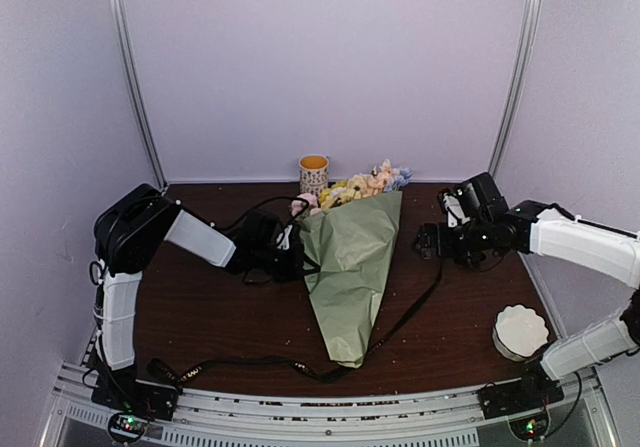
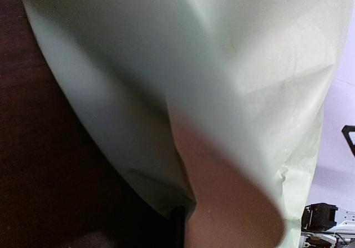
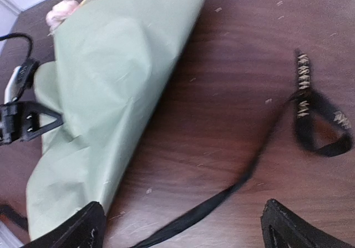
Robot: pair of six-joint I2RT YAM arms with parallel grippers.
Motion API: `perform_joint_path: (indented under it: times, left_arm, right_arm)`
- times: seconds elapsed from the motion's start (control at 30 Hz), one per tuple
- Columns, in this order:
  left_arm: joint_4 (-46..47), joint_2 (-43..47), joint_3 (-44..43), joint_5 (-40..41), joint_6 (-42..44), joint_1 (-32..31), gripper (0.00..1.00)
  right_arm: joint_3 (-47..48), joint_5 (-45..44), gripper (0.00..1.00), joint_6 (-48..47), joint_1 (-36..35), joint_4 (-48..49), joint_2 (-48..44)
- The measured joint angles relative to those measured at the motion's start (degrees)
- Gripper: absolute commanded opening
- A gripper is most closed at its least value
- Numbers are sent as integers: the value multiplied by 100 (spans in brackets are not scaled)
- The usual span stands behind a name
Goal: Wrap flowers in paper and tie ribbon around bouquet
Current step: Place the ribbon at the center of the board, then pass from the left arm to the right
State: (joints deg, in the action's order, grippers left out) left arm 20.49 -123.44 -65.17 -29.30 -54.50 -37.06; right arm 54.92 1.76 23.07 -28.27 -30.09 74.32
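The sage-green paper (image 1: 352,267) lies rolled into a cone on the table, its tip toward the near edge. The flowers (image 1: 365,183) stick out of its far, open end. My left gripper (image 1: 291,251) is shut on the paper's left edge; in the left wrist view the paper (image 2: 183,81) fills the frame and its peach-pink face curls at the bottom. My right gripper (image 3: 186,231) stands wide open to the right of the cone, holding nothing. The black ribbon (image 3: 222,198) runs loose across the table between its fingers. In the top view the ribbon (image 1: 405,317) passes under the cone's tip and trails left.
A patterned cup (image 1: 314,174) stands at the back behind the flowers. A white scalloped round stack (image 1: 521,330) sits at the near right. Pale walls close in the dark wooden table (image 1: 200,307) on three sides. The ribbon's end loops at the right (image 3: 319,137).
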Motion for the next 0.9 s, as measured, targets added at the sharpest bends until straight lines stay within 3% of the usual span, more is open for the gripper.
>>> perform_joint_path:
  times: [0.23, 0.57, 0.7, 0.83, 0.9]
  left_arm:
    - [11, -4, 2, -15, -2, 7, 0]
    - [157, -72, 2, -122, -11, 33, 0]
    - [197, -90, 2, -146, -55, 37, 0]
    - [201, -101, -7, -162, -101, 48, 0]
    - [212, -107, -11, -166, -140, 52, 0]
  right_arm:
    - [-1115, 1770, 100, 1314, -330, 1845, 813]
    - [-1093, 2857, 85, 2498, -643, 3722, 2017]
    - [-863, 3036, 65, 2791, -734, 4035, 2549]
    - [-824, 3130, 28, 3062, -750, 4260, 2765]
    - [-824, 3141, 15, 3145, -750, 4310, 2776]
